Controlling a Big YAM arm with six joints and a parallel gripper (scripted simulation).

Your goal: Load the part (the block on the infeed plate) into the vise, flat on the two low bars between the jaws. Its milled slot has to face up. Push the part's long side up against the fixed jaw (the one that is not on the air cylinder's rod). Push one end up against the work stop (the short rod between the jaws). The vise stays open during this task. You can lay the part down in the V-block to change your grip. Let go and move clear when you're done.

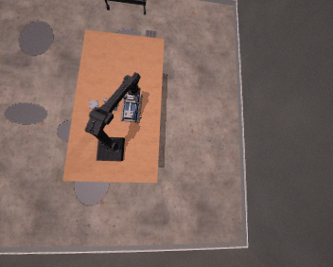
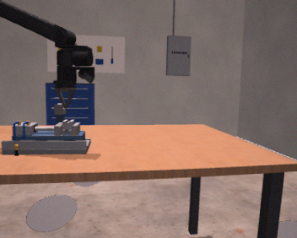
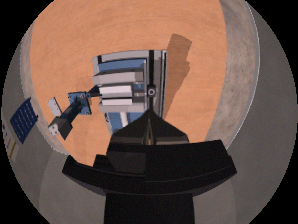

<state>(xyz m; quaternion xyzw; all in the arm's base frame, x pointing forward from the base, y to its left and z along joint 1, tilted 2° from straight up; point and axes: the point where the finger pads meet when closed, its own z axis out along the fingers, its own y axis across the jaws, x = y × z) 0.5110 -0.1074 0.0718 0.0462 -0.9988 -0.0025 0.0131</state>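
The vise (image 1: 131,108) (image 2: 45,143) (image 3: 125,67) stands on the orange table, with its blue air cylinder at the left in the exterior view. Pale grey blocks (image 2: 67,127) (image 3: 117,92) sit between its ends; I cannot tell the part from the jaws. My gripper (image 2: 59,110) (image 3: 149,113) is shut with nothing between its fingers. It hangs a short way above the vise, over the cylinder-rod side of the grey blocks. The slot and the work stop are too small to make out.
Small grey fixtures (image 1: 94,103) (image 3: 67,111) lie on the table (image 1: 116,52) (image 2: 167,148) to the left of the vise. The arm's base (image 1: 111,151) stands near the table's front edge. A blue cabinet (image 2: 80,105) stands behind the table.
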